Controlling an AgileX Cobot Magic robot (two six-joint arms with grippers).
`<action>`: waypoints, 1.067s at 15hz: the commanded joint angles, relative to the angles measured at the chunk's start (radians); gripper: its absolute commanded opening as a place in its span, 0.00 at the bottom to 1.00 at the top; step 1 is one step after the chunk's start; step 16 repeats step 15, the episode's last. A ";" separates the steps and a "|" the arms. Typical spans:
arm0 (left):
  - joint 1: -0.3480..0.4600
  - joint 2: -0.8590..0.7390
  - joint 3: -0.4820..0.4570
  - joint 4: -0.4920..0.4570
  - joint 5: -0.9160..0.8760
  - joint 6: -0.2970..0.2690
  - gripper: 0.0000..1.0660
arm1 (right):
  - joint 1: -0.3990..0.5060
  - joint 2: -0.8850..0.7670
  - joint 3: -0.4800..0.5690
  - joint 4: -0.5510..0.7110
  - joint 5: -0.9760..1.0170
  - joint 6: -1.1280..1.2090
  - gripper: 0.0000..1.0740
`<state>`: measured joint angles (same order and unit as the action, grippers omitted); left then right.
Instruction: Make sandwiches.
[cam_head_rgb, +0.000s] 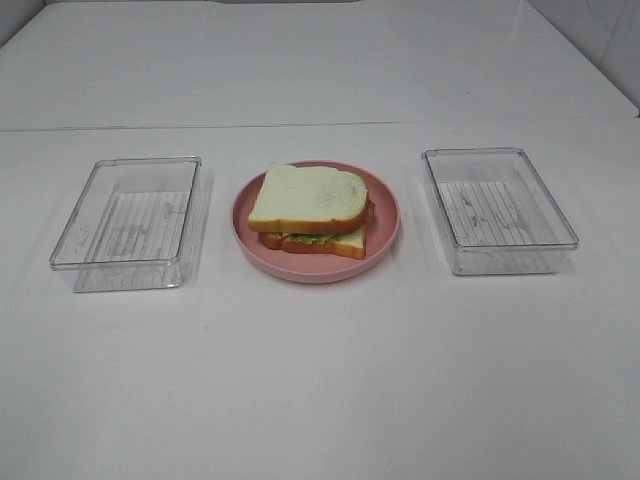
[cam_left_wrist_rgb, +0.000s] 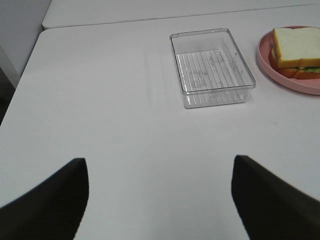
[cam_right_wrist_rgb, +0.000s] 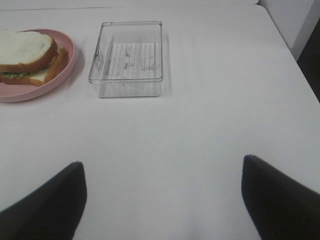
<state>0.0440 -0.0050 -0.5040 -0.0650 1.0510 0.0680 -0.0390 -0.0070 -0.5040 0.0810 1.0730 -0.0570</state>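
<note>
On pink plate (cam_head_rgb: 385, 235), stacked sandwich (cam_head_rgb: 310, 208), lettuce showing.

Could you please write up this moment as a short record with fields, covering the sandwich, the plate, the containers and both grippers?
sandwich: assembled sandwich, two bread slices with green lettuce showing between them, top slice set slightly askew
plate: pink plate, centre of the white table, holding the sandwich
left container: clear plastic box, empty, left of the plate, apart from it
right container: clear plastic box, empty, right of the plate, apart from it
left gripper: open, holding nothing, back from its box
right gripper: open, holding nothing, back from its box
</note>
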 joint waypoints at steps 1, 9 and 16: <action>0.003 -0.026 0.006 -0.010 -0.005 0.004 0.71 | -0.006 -0.013 0.000 0.003 -0.012 -0.008 0.75; 0.003 -0.026 0.006 -0.010 -0.005 0.004 0.71 | -0.006 -0.013 0.000 0.003 -0.012 -0.008 0.75; 0.003 -0.026 0.006 -0.010 -0.005 0.004 0.71 | -0.006 -0.013 0.000 0.003 -0.012 -0.008 0.75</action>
